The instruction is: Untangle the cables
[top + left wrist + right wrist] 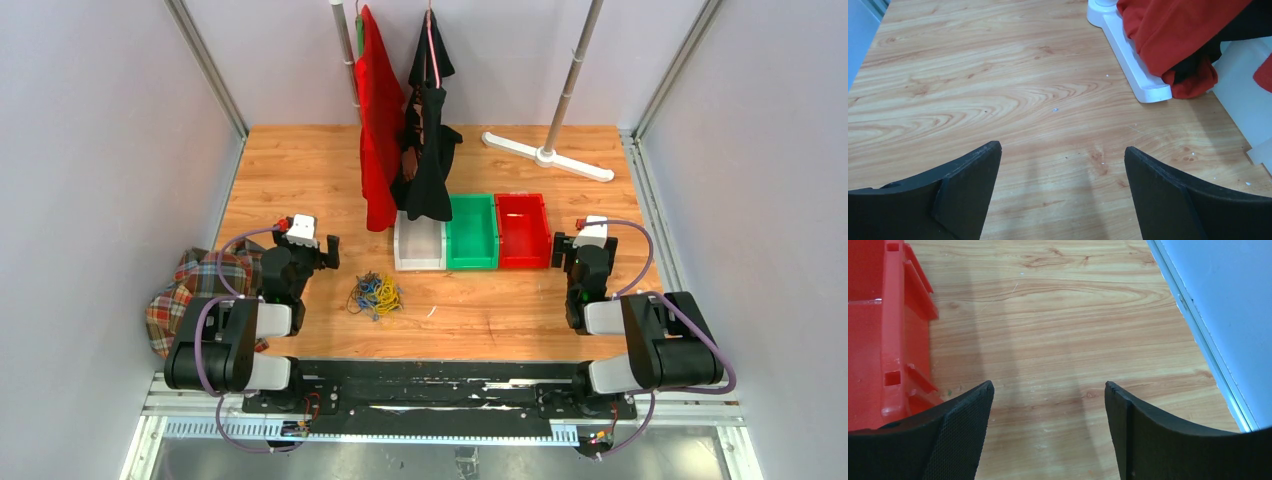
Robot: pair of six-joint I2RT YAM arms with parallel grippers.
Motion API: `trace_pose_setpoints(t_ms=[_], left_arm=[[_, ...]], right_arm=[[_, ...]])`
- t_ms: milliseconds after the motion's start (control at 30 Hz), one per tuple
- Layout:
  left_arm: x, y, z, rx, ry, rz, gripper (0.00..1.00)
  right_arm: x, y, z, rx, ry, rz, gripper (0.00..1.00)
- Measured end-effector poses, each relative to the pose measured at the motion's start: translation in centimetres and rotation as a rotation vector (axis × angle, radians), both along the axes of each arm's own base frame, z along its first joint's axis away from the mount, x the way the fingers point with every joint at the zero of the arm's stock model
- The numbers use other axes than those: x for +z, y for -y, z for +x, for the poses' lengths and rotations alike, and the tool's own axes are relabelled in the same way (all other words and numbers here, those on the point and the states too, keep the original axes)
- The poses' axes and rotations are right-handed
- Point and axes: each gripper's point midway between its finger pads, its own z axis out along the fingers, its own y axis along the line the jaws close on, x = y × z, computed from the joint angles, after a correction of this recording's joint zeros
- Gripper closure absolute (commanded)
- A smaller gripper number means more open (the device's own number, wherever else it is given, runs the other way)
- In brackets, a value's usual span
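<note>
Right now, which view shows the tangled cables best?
The top external view: the cables show whole, one blue, yellow and dark pile on the table. Neither wrist view shows any of them.

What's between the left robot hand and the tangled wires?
Just bare wooden table. In the top view, the open left gripper sits apart from the cables, with only wood between them.

The left arm [232, 340] and right arm [645, 345]: black links, pale grey joints, white wrist cameras [302, 231], purple hoses [648, 255]; matte black curved fingers [1168, 195]
</note>
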Motion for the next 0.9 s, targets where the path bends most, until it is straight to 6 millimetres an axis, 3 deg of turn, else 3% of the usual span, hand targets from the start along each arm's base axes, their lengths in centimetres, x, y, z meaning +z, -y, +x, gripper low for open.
trace_pose_setpoints(t_ms=[567, 700, 900], left_arm=[[-0.1, -0.4, 0.0, 0.022, -0.006, 0.0, 0.02], [0.7, -0.5, 0.9, 0.027, -0.052, 0.012, 0.02], [6.5, 1.4, 3.6, -0.121, -0.111, 0.095, 0.02]], right_arm=[[0.3, 0.3, 0.0, -0.018, 0.01, -0.003, 0.19], [2.5, 1.0, -0.4, -0.062, 0.034, -0.009, 0.19], [9.0, 1.3, 0.9, -0.182, 0.101, 0.152, 0.18]])
